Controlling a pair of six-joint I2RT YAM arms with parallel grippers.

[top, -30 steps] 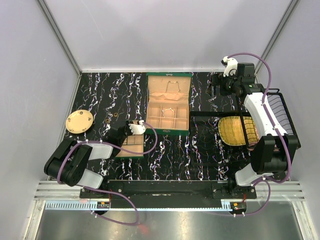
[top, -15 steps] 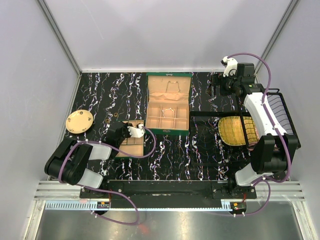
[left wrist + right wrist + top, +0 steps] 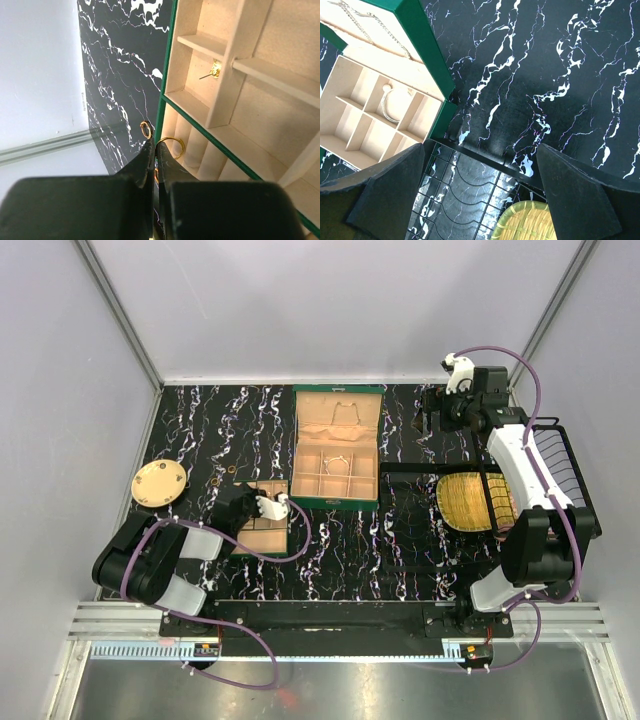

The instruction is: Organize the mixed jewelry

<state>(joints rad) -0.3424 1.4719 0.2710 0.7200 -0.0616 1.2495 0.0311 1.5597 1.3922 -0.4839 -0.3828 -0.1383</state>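
The left gripper (image 3: 154,146) hung at the edge of the tan compartmented tray (image 3: 225,85), its fingers pressed tight together; a small gold glint sat in the seam between them; a gold ring (image 3: 145,129) lay on the black marbled table (image 3: 115,60) just outside the tray's green rim; a second gold ring (image 3: 173,145) was held at the left gripper's fingertips, just over the inside of the rim; a gold stud earring (image 3: 215,69) rested in a nearby compartment; the right gripper (image 3: 480,150) stood spread wide and empty beside the green box (image 3: 420,35), which held a whitish bracelet (image 3: 382,106) in one compartment and a thin chain (image 3: 375,22) in its lid.
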